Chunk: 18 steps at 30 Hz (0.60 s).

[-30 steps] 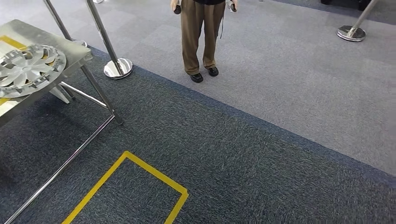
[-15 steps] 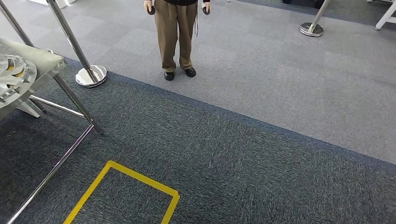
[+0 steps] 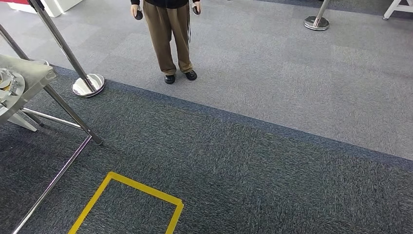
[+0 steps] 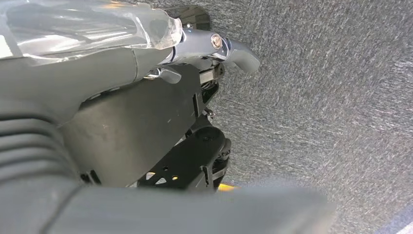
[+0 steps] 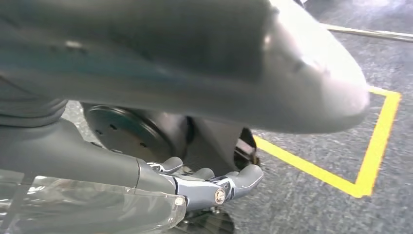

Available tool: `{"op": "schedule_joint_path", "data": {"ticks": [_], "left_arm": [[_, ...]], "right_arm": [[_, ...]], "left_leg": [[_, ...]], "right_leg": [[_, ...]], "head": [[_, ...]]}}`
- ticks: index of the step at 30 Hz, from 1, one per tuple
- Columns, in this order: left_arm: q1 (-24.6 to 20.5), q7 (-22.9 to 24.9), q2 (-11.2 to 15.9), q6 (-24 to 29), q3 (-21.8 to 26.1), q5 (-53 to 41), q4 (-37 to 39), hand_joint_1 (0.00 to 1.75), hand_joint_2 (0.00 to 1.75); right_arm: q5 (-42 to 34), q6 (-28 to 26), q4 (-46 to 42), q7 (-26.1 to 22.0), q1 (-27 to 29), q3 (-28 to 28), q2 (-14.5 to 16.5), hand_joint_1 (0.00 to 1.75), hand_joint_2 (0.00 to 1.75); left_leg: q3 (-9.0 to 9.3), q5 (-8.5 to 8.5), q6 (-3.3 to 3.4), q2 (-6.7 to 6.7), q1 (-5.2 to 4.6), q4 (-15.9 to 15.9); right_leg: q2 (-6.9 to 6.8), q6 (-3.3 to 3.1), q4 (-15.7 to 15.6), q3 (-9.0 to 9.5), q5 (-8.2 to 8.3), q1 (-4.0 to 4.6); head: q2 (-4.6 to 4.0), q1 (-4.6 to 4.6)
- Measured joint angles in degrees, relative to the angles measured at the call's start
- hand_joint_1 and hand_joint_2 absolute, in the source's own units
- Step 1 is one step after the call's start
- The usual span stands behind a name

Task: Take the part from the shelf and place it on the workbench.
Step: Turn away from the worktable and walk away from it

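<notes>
Dark blue-grey carpet (image 3: 243,180) fills most of the head view, and a paler grey carpet (image 3: 292,63) runs across the upper part of the frame, the two meeting along a slanting edge. At the left edge stands the metal workbench (image 3: 34,73), its chrome legs angling down toward lower right, and on its top, cut off by the frame, lies the part (image 3: 9,85), a silver wheel cover of which just a sliver shows. A person (image 3: 168,34) in brown trousers and black shoes stands at top centre on the pale carpet, a small dark object in each hand. A yellow floor marking (image 3: 127,184) forms a rectangle at bottom left. A chrome stanchion (image 3: 87,84) plants its round base just beside the workbench leg in the upper left, and a second stanchion (image 3: 316,22) sits at top right.

The wrist cameras bring in the robot's own hands. In the left wrist view the left hand (image 4: 195,46) runs across the upper left of the frame over the carpet, thumb stretched out straight, nothing in it; its other fingers are hidden, so apart or together cannot be told. In the right wrist view the right hand (image 5: 204,183) lies at bottom centre, fingers side by side and gently curved, holding nothing, with the yellow marking at the right of the frame.
</notes>
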Motion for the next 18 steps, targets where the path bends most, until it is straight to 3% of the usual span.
{"op": "schedule_joint_path", "data": {"ticks": [6, 10, 12, 15, 16, 18], "left_arm": [[0.0, -0.3, -0.1, -1.0, 0.0, -0.1, 0.0, 0.00, 0.00], [0.0, -0.6, -0.2, -1.2, 0.0, -0.1, 0.0, 0.00, 0.00], [-0.1, -0.8, -0.2, -1.2, 0.0, 0.0, 0.0, 0.00, 0.00], [-0.2, -0.9, -0.1, -1.0, 0.0, 0.0, 0.0, 0.00, 0.00], [-0.2, -0.9, -0.2, -0.9, 0.0, 0.0, 0.0, 0.00, 0.00], [-0.2, -0.9, -0.2, -0.9, 0.0, -0.1, 0.0, 0.00, 0.00]], "right_arm": [[0.1, 0.0, 0.0, 0.1, -0.1, -0.5, 0.0, 0.00, 0.00], [0.7, 0.0, 0.0, 2.1, -0.1, -0.8, 0.0, 0.00, 0.00], [0.9, 0.0, 0.0, 2.8, -0.1, -0.9, 0.1, 0.00, 0.00], [0.9, 0.0, 0.0, 3.0, -0.2, -0.9, 0.5, 0.00, 0.00], [0.8, -0.1, 0.0, 3.0, -0.2, -0.9, 0.6, 0.00, 0.00], [0.6, -0.1, 0.0, 3.0, -0.4, -1.0, 0.7, 0.00, 0.00]], "left_leg": [[0.01, 0.13, -1.76, 0.00, 0.32, -0.2], [-0.01, 0.12, -1.86, 0.00, 0.29, -0.1], [-0.11, 0.01, -1.63, 0.00, 0.08, 0.1], [0.58, 0.95, -0.38, 0.20, 0.07, -1.5], [1.01, 1.47, -0.06, 0.39, 0.21, -2.4], [1.48, 2.01, 0.21, 0.89, 0.40, -3.4]], "right_leg": [[-0.01, -0.20, 0.1, -0.04, -0.05, 0.28], [-0.01, -0.19, 0.0, 0.00, -0.04, 0.20], [-0.02, 0.07, -0.2, 0.05, 0.15, -0.16], [-0.11, 0.70, -0.6, 0.24, 0.36, -0.42], [-0.14, 0.81, 0.4, -0.21, -0.37, -0.40], [-0.16, 1.12, 5.9, -2.84, -3.35, -0.52]], "head": [[0.00, 0.03], [0.00, 0.05], [0.00, 0.02], [0.00, -0.07], [0.00, -0.03], [0.00, 0.07]]}}
